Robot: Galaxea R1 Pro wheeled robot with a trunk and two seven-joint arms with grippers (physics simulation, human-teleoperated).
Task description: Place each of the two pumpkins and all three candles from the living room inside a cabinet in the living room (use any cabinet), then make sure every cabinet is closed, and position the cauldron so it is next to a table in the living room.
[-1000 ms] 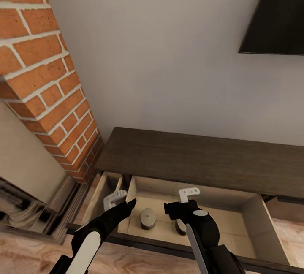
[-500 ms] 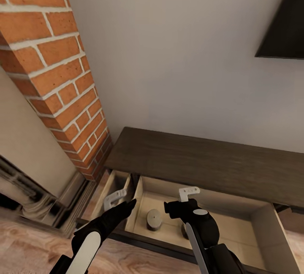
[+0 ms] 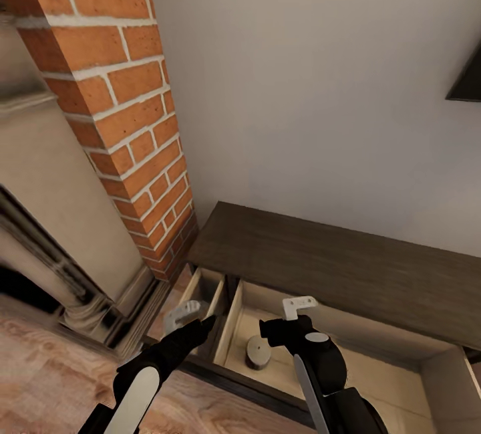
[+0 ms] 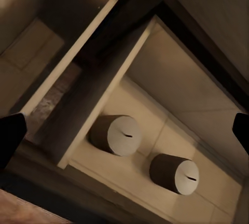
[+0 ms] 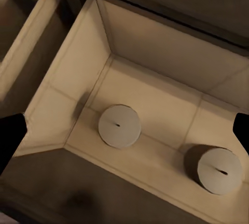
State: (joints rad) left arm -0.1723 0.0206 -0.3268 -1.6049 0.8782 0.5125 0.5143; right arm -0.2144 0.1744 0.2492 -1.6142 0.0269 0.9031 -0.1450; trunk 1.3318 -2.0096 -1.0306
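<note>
Below both of our grippers the cabinet (image 3: 347, 270) has a wide drawer (image 3: 235, 317) pulled out, and two candles stand upright on its pale floor. In the head view we see one candle (image 3: 258, 352) between the two arms, nearer the right gripper; the left gripper (image 3: 189, 317) hangs over the divider between this drawer and a narrower open one (image 3: 204, 287) beside it; the right gripper (image 3: 294, 313) sits over the drawer itself and covers the place where the second candle would be. Both wrist views supply that missing piece: the left one shows the two candles (image 4: 116, 135) (image 4: 175, 173) side by side, apart, and the right one shows them (image 5: 119, 126) (image 5: 217, 169) from almost straight above, wicks pointing up at us. Each wrist view has dark fingertips (image 4: 10, 133) (image 5: 10, 136) at its opposite edges, so we judge both grippers spread and holding nothing. The drawers must yet be pushed in toward the wall.
</note>
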